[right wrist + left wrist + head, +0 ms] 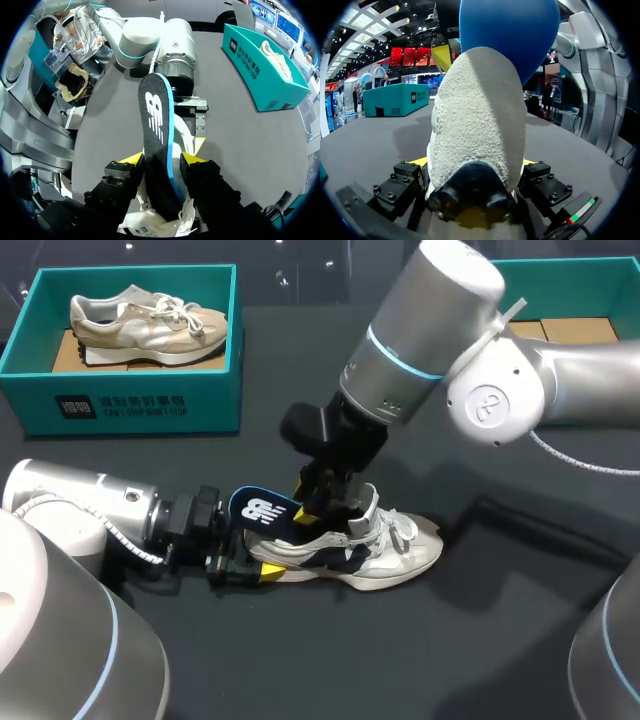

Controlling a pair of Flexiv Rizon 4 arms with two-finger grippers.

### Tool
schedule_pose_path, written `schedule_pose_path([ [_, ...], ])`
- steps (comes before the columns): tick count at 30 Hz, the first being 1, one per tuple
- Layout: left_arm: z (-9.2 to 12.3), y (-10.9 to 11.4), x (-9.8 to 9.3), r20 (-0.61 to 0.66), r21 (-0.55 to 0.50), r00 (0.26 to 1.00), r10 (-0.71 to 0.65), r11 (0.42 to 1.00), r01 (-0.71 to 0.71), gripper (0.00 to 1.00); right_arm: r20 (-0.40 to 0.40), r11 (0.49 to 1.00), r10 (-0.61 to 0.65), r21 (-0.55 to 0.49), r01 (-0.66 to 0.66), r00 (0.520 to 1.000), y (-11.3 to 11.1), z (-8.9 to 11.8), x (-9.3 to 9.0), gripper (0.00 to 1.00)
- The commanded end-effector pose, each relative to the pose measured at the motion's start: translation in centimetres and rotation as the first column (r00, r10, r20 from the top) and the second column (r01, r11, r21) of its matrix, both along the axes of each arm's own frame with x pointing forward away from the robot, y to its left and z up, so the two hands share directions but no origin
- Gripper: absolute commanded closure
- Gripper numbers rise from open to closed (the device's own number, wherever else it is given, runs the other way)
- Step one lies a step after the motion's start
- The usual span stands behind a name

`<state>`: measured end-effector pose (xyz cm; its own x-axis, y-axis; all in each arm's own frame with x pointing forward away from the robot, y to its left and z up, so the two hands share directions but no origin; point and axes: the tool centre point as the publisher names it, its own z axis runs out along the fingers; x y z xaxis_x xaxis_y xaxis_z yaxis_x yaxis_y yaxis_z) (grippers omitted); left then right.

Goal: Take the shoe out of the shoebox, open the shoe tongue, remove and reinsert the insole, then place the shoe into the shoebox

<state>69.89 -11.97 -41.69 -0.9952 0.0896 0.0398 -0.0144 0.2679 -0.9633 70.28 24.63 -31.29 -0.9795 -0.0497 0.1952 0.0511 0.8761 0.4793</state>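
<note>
Head view: insole step in hand, right gripper (320,502) part open around the dark insole (265,512) standing half out of the white-and-navy sneaker (375,545), toward the table's (500,630) near edge, left gripper (255,568) clamped on its heel; next, probably, sliding the insole straight along the shoe against that hold. Left wrist view: shows the heel tight between both yellow tips, plus the insole's blue underside, turned away from the head view. Right wrist view: shows fingers (131,159) on either side of the insole, with a gap, and the teal shoebox (250,70) holding a beige sneaker (277,57), well apart.

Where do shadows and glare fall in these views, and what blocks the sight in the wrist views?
Head view: the right arm throws a shadow on the table beside the shoe; pale glare on its shell. Left wrist view: the shoe's heel, shaded on one side, hides most beyond the left end effector. Right wrist view: the insole, shaded lower down, hides much of the shoe.
</note>
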Motion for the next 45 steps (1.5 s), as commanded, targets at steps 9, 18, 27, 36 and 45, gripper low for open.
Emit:
schedule_pose_path([
  [9,-0.2,0.0,0.0,0.001,0.001,1.000,0.001,1.000,-0.001,1.00,-0.136,0.999,0.029,0.046,-0.023,0.990,0.8,-1.3,-0.5,0.53],
  [18,-0.2,0.0,0.0,0.001,0.001,1.000,0.001,1.000,-0.001,1.00,-0.196,0.997,-0.014,0.074,0.029,0.981,0.9,-1.6,-1.0,0.56],
  [27,-0.2,0.0,0.0,0.001,0.001,1.000,0.001,1.000,-0.001,1.00,-0.225,0.992,-0.021,0.113,0.048,0.974,1.3,-1.7,-1.2,0.63],
  [36,-0.2,0.0,0.0,0.001,0.001,1.000,0.001,1.000,-0.001,1.00,-0.238,0.991,0.009,0.129,0.022,0.971,2.0,-1.3,-1.0,0.63],
  [45,-0.2,0.0,0.0,0.001,0.001,1.000,0.001,1.000,-0.001,1.00,-0.250,0.989,0.028,0.145,0.009,0.968,2.7,-1.3,-0.7,0.69],
])
